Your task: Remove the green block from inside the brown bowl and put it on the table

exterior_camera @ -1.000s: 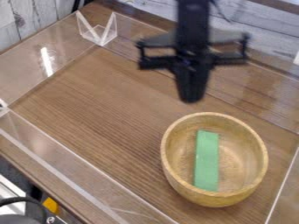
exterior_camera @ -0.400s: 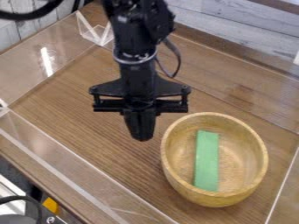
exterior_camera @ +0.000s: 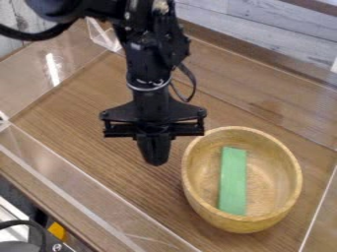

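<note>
My jaws (exterior_camera: 156,153) shut, empty, pointing down over bare desk (exterior_camera: 93,108). Bowl (exterior_camera: 198,192) just right of jaws. Block (exterior_camera: 235,179) flat on bowl floor, right of jaws, untouched. Nothing done yet: reach in, grip, lift, set on desk.

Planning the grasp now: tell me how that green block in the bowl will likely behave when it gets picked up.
The green block looks like a flat, straight bar, so it is probably rigid and will not droop. Its plain, smooth faces may be somewhat slippery. Lying flat inside the brown bowl, it seems unlikely to roll, though it might slide along the curved floor if nudged.
</note>
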### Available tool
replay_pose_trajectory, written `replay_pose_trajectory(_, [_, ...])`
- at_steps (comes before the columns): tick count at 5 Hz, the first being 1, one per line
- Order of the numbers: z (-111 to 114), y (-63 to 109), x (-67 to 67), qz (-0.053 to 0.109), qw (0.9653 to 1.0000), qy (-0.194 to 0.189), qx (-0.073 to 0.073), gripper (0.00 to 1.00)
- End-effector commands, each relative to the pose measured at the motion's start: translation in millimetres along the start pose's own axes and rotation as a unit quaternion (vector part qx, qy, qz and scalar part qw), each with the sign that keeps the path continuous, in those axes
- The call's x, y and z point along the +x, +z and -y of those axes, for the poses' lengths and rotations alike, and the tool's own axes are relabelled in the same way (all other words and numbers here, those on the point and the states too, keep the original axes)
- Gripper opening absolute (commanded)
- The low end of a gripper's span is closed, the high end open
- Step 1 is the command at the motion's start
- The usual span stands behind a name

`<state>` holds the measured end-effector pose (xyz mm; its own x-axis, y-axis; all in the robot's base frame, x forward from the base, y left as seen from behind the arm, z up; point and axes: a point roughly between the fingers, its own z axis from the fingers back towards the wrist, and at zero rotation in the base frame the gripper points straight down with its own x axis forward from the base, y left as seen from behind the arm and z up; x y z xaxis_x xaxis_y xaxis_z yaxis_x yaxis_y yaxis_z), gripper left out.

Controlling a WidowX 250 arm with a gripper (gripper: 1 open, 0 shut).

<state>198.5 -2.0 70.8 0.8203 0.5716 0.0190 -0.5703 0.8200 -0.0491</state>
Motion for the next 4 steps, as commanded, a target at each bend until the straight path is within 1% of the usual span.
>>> replay_pose_trajectory(1, [-2, 3.9, 12.8, 0.013, 0.9998, 0.016, 0.001, 0.0])
replay_pose_trajectory(2, [-4, 4.1, 20.9, 0.016, 0.9995, 0.026, 0.005, 0.0])
replay_pose_trajectory(3, [1, 16.7, 18.7, 0.019, 0.9983, 0.055, 0.01, 0.0])
replay_pose_trajectory(4, [7, 27.4, 16.6, 0.023, 0.9963, 0.082, 0.014, 0.0])
